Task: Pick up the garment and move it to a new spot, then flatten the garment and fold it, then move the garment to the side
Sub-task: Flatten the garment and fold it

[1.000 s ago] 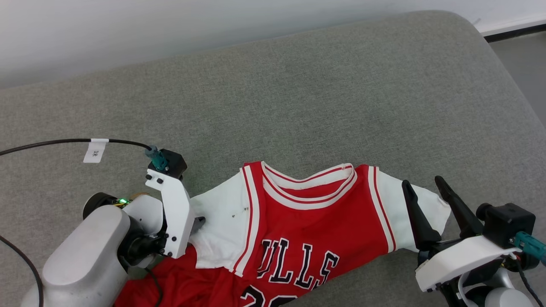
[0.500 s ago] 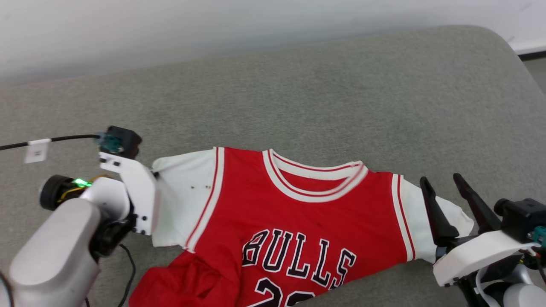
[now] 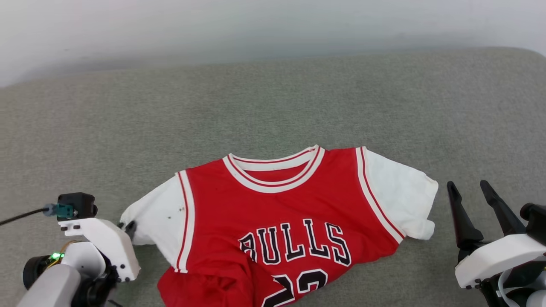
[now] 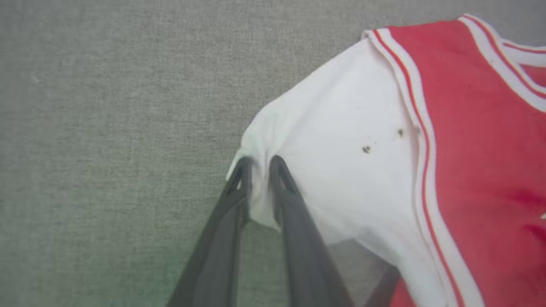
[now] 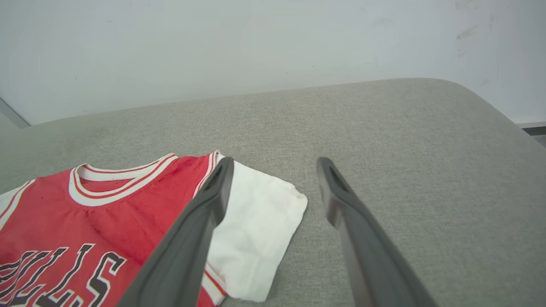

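The garment (image 3: 281, 221), a red jersey with white sleeves and black letters, lies front up on the grey cushion (image 3: 273, 102), its lower left part bunched. My left gripper (image 3: 128, 226) is shut on the edge of the left white sleeve (image 4: 341, 149); in the left wrist view the two dark fingers (image 4: 239, 192) pinch a fold of white cloth. My right gripper (image 3: 469, 192) stands open just right of the right sleeve (image 3: 401, 196), above the cushion, with nothing between its fingers (image 5: 200, 221). The garment (image 5: 98, 217) lies to its left in the right wrist view.
A pale wall (image 3: 273, 30) runs behind the cushion. A black cable (image 3: 21, 216) leads off to the left from my left wrist. The cushion's rounded right corner (image 5: 469, 98) drops off toward the floor.
My left gripper has closed on the left sleeve and pulled it leftward, spreading the garment wider. The head view has shifted. The right gripper now stands clear of the right sleeve.
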Available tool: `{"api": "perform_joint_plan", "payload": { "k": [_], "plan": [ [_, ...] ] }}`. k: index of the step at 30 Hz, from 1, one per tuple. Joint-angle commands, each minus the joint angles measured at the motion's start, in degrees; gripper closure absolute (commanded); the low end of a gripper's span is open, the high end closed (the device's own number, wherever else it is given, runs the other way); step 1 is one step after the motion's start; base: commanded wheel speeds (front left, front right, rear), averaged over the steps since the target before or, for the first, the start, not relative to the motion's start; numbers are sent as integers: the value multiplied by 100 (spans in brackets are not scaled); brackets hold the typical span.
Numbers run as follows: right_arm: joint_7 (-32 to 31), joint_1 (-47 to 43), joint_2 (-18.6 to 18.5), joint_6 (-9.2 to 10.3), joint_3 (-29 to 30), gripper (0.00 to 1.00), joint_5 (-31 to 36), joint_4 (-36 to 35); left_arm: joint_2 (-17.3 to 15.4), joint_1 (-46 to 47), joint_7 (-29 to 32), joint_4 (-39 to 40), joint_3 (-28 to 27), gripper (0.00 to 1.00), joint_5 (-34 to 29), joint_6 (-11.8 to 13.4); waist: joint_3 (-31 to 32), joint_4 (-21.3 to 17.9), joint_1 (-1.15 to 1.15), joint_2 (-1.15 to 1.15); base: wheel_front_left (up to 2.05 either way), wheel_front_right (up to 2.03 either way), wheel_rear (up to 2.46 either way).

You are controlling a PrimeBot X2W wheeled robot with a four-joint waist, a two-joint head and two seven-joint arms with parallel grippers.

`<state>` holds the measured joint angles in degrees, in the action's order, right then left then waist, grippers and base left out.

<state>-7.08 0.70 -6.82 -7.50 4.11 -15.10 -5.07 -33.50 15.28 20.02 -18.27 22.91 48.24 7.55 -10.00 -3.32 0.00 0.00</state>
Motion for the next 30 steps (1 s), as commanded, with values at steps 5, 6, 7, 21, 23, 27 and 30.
{"api": "perform_joint_plan", "payload": {
  "k": [5,6,7,21,23,27,30],
  "plan": [
    [-114,-120,-37,2,42,0,-28,4,440,-119,-1392,143,-237,0,-233,100,329,174,0,0,0,0,0],
    [-148,-142,-33,2,54,0,-30,-1,497,-161,-1594,168,-204,0,-307,99,397,193,0,0,0,0,0],
    [-176,-169,-29,2,54,0,-31,-18,543,-169,-1835,221,-225,0,-393,139,456,203,0,0,0,0,0],
    [-730,-584,90,2,359,0,-249,33,948,-604,-3363,1190,148,0,-1514,603,1027,393,0,0,0,0,0],
    [-1001,-536,76,3,537,0,-351,200,972,-689,-3414,1329,136,0,-1586,676,1002,430,0,0,0,0,0],
    [-1712,-124,-149,2,863,0,-578,788,1013,-779,-3484,1584,101,0,-1727,748,865,590,0,0,0,0,0],
    [-2218,318,-372,2,1015,0,-761,1426,1071,-746,-3491,1736,121,0,-1812,743,716,750,0,0,0,0,0]
  ]
}}
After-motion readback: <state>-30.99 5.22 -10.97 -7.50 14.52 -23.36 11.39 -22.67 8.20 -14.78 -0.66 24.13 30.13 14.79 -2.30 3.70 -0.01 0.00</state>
